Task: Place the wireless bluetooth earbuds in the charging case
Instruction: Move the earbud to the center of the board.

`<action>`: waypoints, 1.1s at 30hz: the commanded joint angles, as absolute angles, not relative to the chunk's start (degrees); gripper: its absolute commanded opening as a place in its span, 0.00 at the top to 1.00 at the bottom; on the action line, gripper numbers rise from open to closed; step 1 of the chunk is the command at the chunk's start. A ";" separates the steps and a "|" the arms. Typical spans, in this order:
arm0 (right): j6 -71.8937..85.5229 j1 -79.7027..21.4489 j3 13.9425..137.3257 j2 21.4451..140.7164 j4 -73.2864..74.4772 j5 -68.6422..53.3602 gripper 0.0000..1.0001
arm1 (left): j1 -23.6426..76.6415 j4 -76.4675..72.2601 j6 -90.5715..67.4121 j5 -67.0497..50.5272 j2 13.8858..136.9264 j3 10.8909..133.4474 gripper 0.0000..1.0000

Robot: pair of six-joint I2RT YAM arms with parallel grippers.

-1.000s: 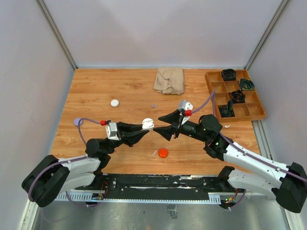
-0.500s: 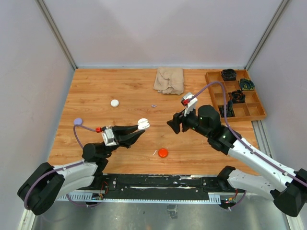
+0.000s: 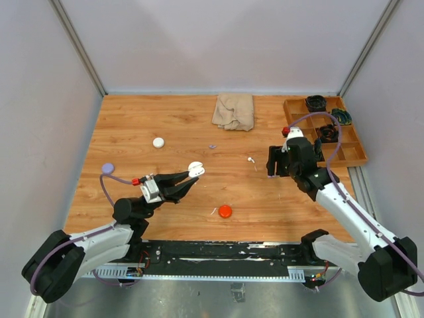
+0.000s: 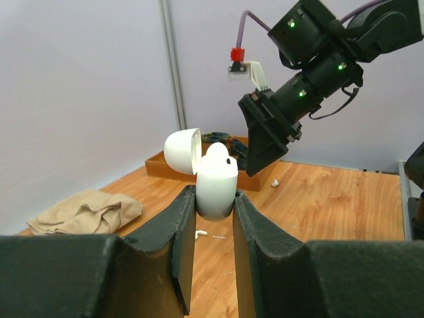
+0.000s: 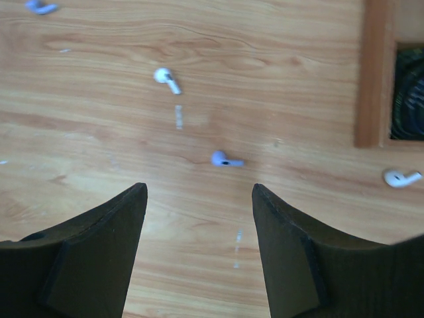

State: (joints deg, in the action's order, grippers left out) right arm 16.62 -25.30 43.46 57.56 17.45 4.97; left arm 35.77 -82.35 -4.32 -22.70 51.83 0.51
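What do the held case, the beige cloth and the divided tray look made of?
Charging case: hard white plastic, glossy; smooth moulded shell with highlights. Cloth: soft woven fabric, matte; crumpled folds. Tray: probably wood, orange-brown finish; grain too small to confirm.

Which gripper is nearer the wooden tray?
Right. The right gripper hovers just left of the wooden tray; the left gripper, holding the charging case, sits much farther left.

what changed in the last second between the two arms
The right gripper pulled back from the charging case to the right, toward the wooden tray, and its jaws opened wider, empty. The left gripper drew slightly left, still shut on the open case. Cloth and red puck stayed put.
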 commanded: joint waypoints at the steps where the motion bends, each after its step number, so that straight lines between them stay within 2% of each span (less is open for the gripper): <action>1: 18.95 -18.52 41.63 58.98 19.48 8.61 0.34 | 35.60 -82.47 -3.05 -21.84 50.57 -2.90 1.00; 13: 23.43 3.01 36.85 62.60 12.72 6.57 0.37 | 35.61 -82.11 -3.17 -22.68 50.47 -2.77 1.00; 21: 25.97 13.94 35.62 69.10 5.58 0.94 0.55 | 35.60 -81.83 -3.41 -22.96 50.34 -2.64 1.00; 33: 27.17 19.16 37.33 80.14 1.28 -4.17 0.71 | 35.60 -82.11 -3.60 -24.10 50.84 -2.46 1.00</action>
State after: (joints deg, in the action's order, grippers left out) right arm 26.00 17.43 35.97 78.32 3.75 -1.83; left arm 35.75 -80.71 -4.08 -23.27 50.94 0.51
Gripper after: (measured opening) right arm 0.310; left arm 0.292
